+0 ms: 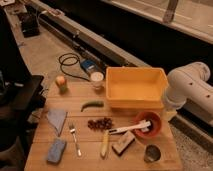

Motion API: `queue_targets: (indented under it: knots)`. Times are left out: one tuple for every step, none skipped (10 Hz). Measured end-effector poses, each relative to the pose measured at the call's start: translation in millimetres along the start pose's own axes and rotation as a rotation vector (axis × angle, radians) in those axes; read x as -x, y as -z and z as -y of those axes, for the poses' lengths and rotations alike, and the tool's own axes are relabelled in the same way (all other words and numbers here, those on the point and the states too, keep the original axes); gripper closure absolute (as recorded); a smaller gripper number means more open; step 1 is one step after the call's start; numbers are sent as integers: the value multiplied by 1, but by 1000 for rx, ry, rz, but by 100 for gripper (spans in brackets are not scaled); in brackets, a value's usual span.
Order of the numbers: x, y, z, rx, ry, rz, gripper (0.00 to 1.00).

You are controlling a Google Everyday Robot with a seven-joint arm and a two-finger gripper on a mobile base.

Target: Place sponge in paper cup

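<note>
The light-blue sponge (56,150) lies flat at the front left corner of the wooden table (85,97). The white paper cup (97,79) stands upright at the table's far edge, just left of the yellow bin (135,87). The white arm (189,90) shows, at the right beside the bin. The gripper is in view. Nothing touches the sponge or the cup.
A grey-blue cloth (57,119), fork (75,139), green pepper (92,105), dark berries (101,123), yellow piece (104,144), brown block (123,144), metal cup (151,153), red bowl (148,124) with white utensil (129,128) and an apple (61,82) lie on the table. A cable (72,62) lies on the floor behind.
</note>
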Motion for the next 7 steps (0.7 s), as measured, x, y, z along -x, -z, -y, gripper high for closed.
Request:
queue_targets:
  knots:
    - [0,0,0,0,0,0,35]
    - [0,0,0,0,1,0,35]
    - [0,1,0,-3,8,-1,35]
    - [2,6,0,-17,41,-5,35]
    - [9,15,2,-32,112,-9,35]
    - [18,25,5,-46,189,-11,35]
    - [37,37,5,-55,282,-8,35]
